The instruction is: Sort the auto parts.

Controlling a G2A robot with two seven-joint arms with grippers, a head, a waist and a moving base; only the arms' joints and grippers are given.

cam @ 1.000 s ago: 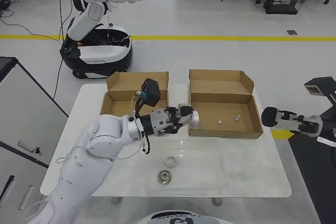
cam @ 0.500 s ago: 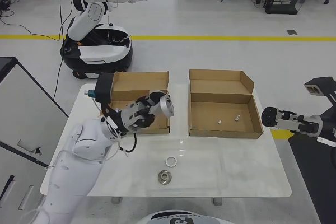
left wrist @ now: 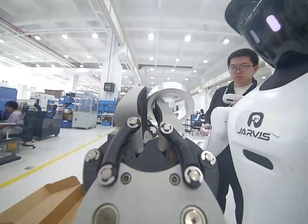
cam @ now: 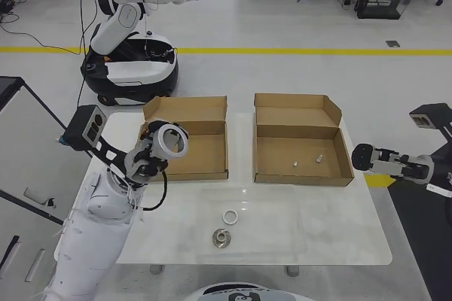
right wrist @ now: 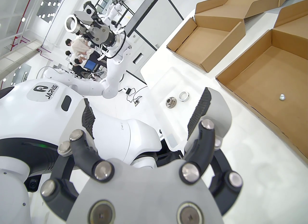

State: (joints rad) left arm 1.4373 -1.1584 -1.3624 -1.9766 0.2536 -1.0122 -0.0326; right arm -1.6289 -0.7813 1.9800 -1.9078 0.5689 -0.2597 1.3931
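Up at the left gripper (left wrist: 150,104) a big metal ring (left wrist: 173,87) is pinched by its wall. It looks like one finger is through the hole and one is outside. From the top view the gripper hangs over the near-left corner of the left box (cam: 203,154).

The right gripper (right wrist: 146,107) is spread wide with nothing in it, off past the bench (cam: 339,226) edge just beside the right box (cam: 271,162).

My read on progress: two small parts (cam: 294,161) already sit in the right box, the big ring is next, and nothing has been dropped in the left box yet. Below the left gripper, toward the robot, a small ring (cam: 230,217) and a flanged hub (cam: 221,238) wait in the clear tray (cam: 271,226), so roughly halfway.

Hard to tell:
- The arm covers that corner of the left box.
- The small parts are too tiny to say bolts or pins.
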